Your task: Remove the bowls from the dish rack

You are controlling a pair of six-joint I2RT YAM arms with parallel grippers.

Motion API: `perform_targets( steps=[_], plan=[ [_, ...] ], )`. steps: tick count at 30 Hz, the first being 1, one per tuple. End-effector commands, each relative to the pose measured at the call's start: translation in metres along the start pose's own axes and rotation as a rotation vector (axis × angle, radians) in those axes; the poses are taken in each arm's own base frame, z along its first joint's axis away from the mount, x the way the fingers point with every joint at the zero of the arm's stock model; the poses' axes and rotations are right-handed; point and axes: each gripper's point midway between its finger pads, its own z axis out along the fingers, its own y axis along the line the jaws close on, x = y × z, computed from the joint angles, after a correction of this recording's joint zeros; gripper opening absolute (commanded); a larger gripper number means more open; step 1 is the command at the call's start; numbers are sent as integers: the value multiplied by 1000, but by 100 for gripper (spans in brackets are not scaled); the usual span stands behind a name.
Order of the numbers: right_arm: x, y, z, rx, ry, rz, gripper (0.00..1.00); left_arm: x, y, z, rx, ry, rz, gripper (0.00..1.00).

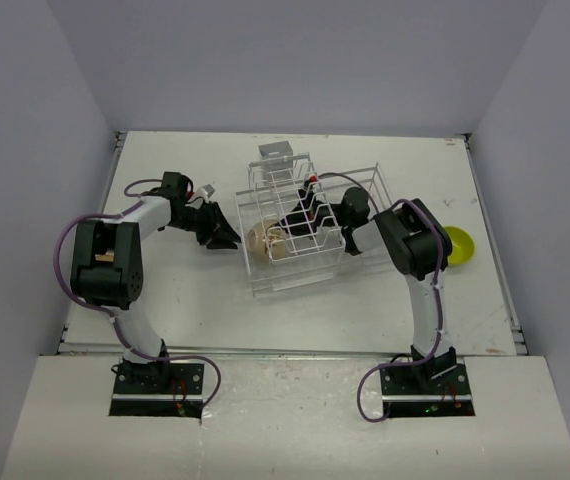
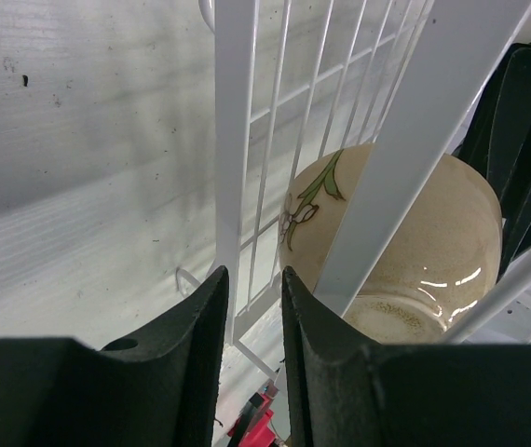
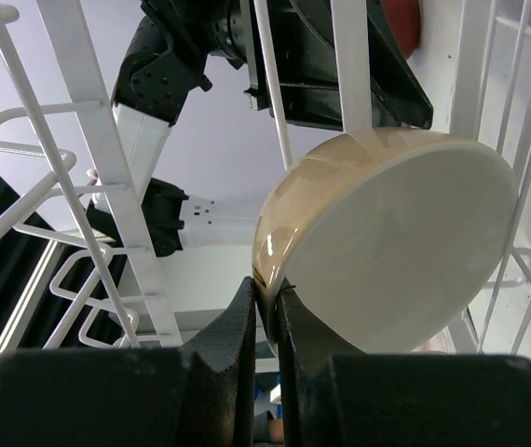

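Right gripper (image 3: 267, 303) fingers are clamping the thin rim of the beige bowl (image 3: 405, 251), which is standing on edge inside the dish rack (image 3: 107, 158). Left gripper (image 2: 254, 284) is holding nothing beside the rack. Glazed ceramic is looking slippery, rigid and breakable; the rim is offering the best hold.

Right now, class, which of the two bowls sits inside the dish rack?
The cream bowl, pinched at its rim by the right claw; the yellow-green bowl lies outside the dish rack, on the table.
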Motion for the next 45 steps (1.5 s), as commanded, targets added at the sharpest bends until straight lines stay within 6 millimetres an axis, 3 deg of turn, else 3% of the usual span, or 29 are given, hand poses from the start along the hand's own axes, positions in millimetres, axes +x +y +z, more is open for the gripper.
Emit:
perform_targets(
  steps=[1,21,29,45],
  plan=[
    [26,45,-12,-111,48,-361,0,-6,-13,-4,44,-9,41,30],
    [25,65,-31,-96,59,-418,0,-6,-13,-4,43,-3,42,30],
    [25,65,-30,-95,63,-418,0,-6,-12,-4,42,-4,45,30],
    [31,86,-30,-95,99,-477,0,-5,-12,-4,45,-2,44,31]
  ],
)
